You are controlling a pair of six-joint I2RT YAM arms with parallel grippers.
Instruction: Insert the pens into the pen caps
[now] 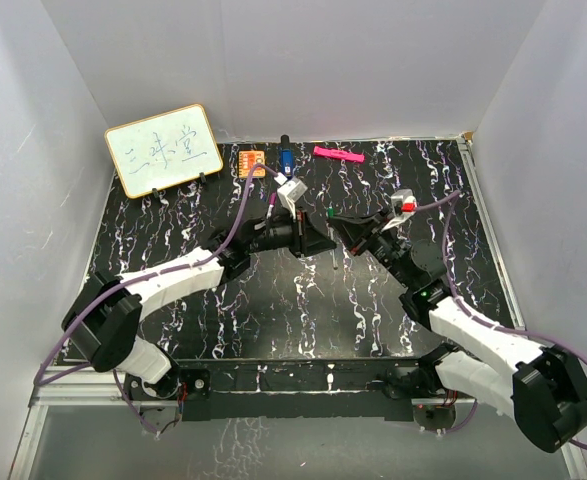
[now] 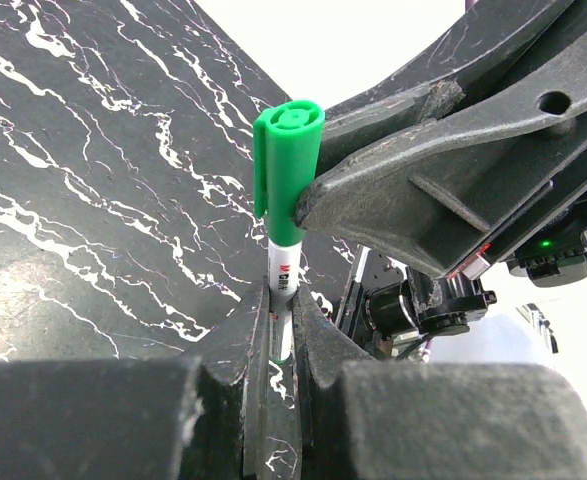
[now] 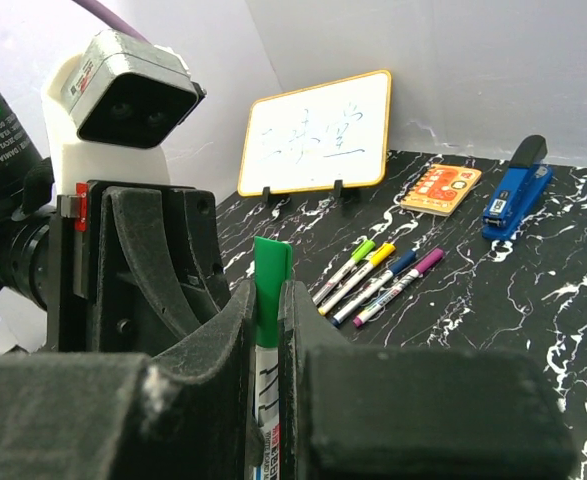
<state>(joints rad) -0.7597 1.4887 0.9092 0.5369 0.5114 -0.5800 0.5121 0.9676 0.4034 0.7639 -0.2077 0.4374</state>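
The left gripper (image 2: 281, 318) is closed down to a narrow slot. Its two fingers (image 2: 229, 345) pinch the white barrel of a pen (image 2: 282, 285) that stands upright between them. The right gripper (image 3: 269, 300) is closed just as tightly on the green cap (image 2: 288, 160), which sits over the pen's upper end. In the left wrist view its jaws reach in from the right and press the cap's side, just above the left gripper's hold. How far the cap is pushed home cannot be told. From above, the two arms meet nose to nose over the middle of the black marbled table (image 1: 173, 240), the pen upright between them with its green end uppermost. Beyond the right gripper, four more pens (image 3: 378, 278) lie side by side on the table, their far ends lime, yellow, blue and purple. Toward the far left a whiteboard (image 3: 318, 135) stands propped on its feet. An orange block (image 3: 439, 188) and a blue stapler (image 3: 518, 190) lie near the far edge, and a pink bar (image 1: 337, 154) lies to their right
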